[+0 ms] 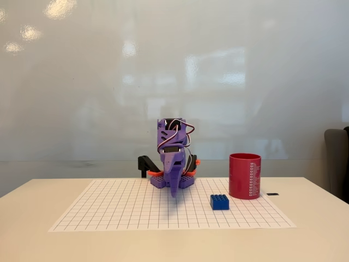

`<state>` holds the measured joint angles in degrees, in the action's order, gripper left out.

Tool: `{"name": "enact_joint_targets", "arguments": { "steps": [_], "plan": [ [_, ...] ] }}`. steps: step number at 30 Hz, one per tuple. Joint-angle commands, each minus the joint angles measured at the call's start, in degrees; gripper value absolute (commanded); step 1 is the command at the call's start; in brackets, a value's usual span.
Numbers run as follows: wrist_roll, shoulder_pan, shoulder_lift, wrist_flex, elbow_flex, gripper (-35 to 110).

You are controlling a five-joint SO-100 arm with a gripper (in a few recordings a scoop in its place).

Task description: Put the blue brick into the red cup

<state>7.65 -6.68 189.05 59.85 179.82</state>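
The blue brick (220,202) lies on the white grid mat, studs up, just left of and in front of the red cup (245,176). The cup stands upright at the mat's right side, with white print down its right face. The purple arm is folded over its base at the mat's back middle. Its gripper (174,191) points down at the mat, well left of the brick, with nothing held. From this front view the fingers overlap and I cannot tell their state.
A white grid mat (120,210) covers the middle of the pale table. A small black tab (272,194) lies right of the cup. A dark chair (338,164) stands at the right edge. A glossy wall runs behind.
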Motion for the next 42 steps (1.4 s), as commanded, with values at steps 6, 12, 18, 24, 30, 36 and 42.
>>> {"name": "enact_joint_targets", "arguments": {
  "steps": [6, 12, 18, 24, 30, 36, 42],
  "plan": [
    [-3.08, -1.14, 0.18, -2.99, -3.43, 0],
    [-3.08, -1.14, 0.18, -2.99, -3.43, 0],
    [-3.08, -1.14, 0.18, -2.99, -3.43, 0],
    [-2.99, -1.23, -0.97, -3.43, -3.69, 0],
    [-4.31, -2.72, -16.26, -8.61, -7.82, 0],
    [-4.48, -1.85, -41.66, -12.66, -19.34, -1],
    [-8.0, -0.62, -59.94, -9.93, -29.79, -1]
  ]
}}
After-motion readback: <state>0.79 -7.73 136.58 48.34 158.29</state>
